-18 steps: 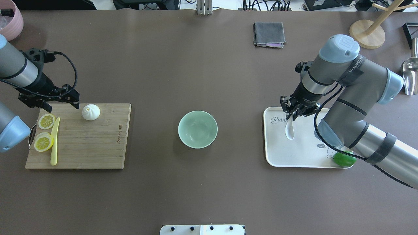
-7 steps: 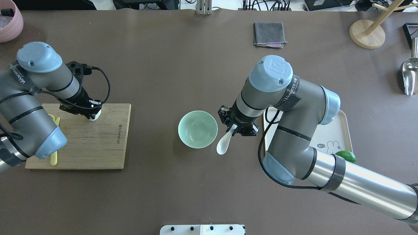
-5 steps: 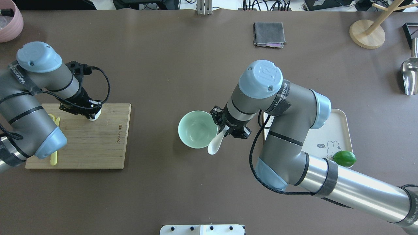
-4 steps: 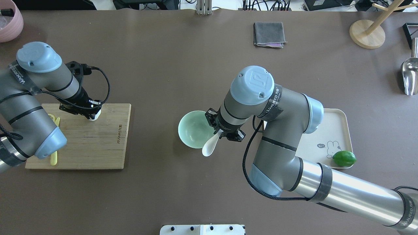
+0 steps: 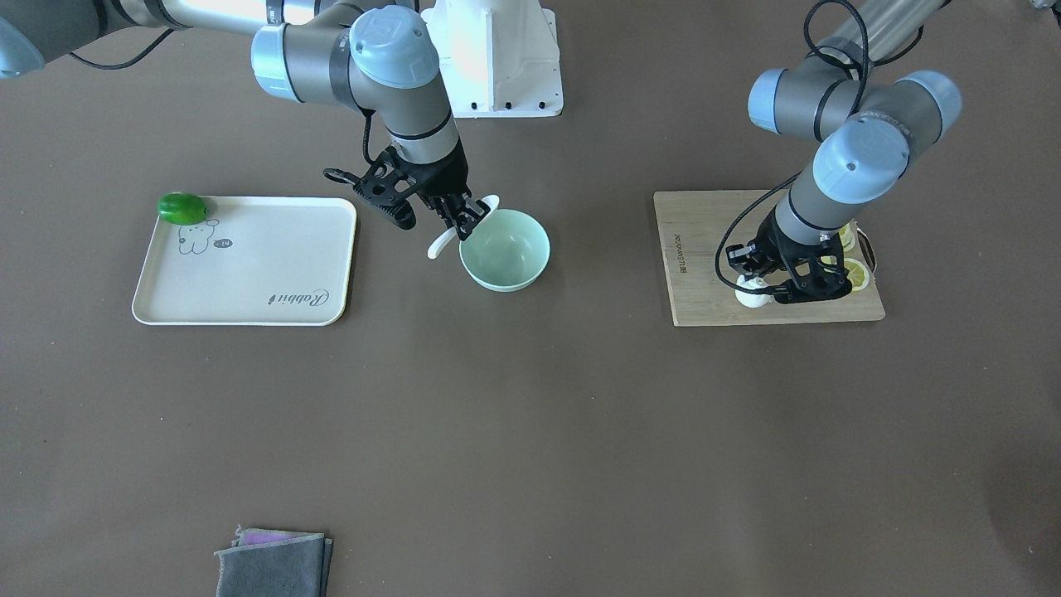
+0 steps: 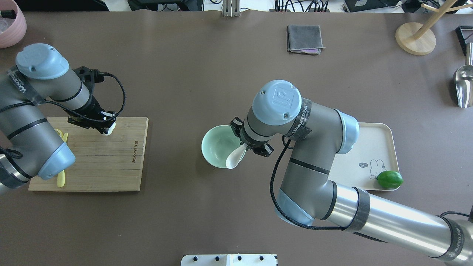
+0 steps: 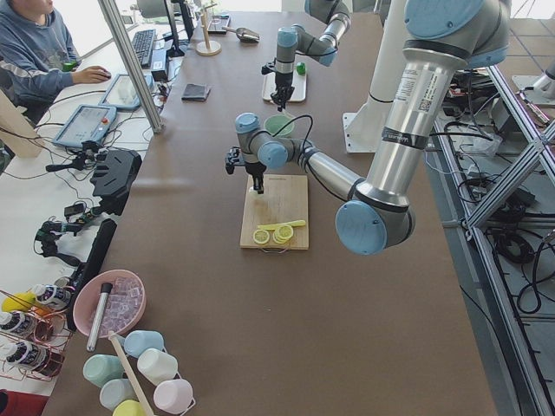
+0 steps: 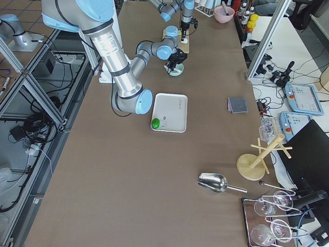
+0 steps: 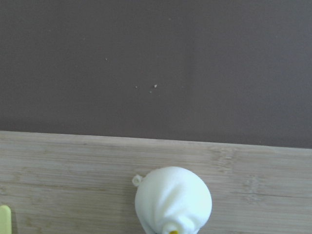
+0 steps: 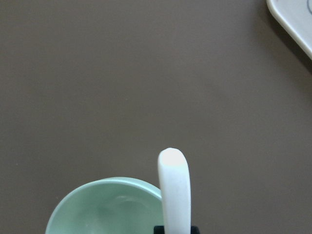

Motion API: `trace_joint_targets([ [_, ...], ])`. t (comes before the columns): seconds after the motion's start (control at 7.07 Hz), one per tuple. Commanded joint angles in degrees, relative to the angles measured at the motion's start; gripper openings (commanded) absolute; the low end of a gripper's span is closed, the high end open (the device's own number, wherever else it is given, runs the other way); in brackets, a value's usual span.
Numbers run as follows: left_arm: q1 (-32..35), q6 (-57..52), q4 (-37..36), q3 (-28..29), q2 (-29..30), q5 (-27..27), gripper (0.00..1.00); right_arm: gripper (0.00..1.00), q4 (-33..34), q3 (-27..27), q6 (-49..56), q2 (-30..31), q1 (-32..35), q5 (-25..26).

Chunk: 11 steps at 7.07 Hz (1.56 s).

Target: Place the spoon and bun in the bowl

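Our right end effector holds the spoon over the bowl rim; next we lower and release. Whether our left end effector grips the bun, we cannot tell.

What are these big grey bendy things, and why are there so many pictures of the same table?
They are two robot arms with pinching jaws at their tips. The pictures show one moment from several cameras: one above, one facing the robot, one at each end, one on each wrist. The jaws of the right arm hold a white spoon at the rim of the green bowl. The jaws of the left arm sit around a white bun on the wooden board, near lemon slices; I can't tell if they grip it. A tray with a green lime and a grey cloth lie on the table.
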<state>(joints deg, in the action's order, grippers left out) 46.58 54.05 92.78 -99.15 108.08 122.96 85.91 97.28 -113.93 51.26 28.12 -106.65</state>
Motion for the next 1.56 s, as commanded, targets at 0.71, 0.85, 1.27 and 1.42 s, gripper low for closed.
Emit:
trace_joint_targets([
  [0.71,-7.80,26.15,-6.12,-5.00,12.31,-0.18,0.00,0.99,-6.64,-3.67,-9.38,-0.46,-0.78,6.53],
  [0.85,-8.95,30.02,-6.12,-5.00,14.77,-0.18,0.00,1.00,-6.64,-3.59,-9.29,-0.37,0.61,6.46],
  [1.27,-12.29,35.75,-5.77,-5.26,17.94,-0.44,0.00,1.00,-5.93,1.40,-4.84,4.35,11.38,-6.84],
  [1.42,-13.43,36.99,-5.68,-5.17,19.09,-0.53,0.00,1.00,-5.93,2.47,-0.46,6.81,14.22,-10.04],
])
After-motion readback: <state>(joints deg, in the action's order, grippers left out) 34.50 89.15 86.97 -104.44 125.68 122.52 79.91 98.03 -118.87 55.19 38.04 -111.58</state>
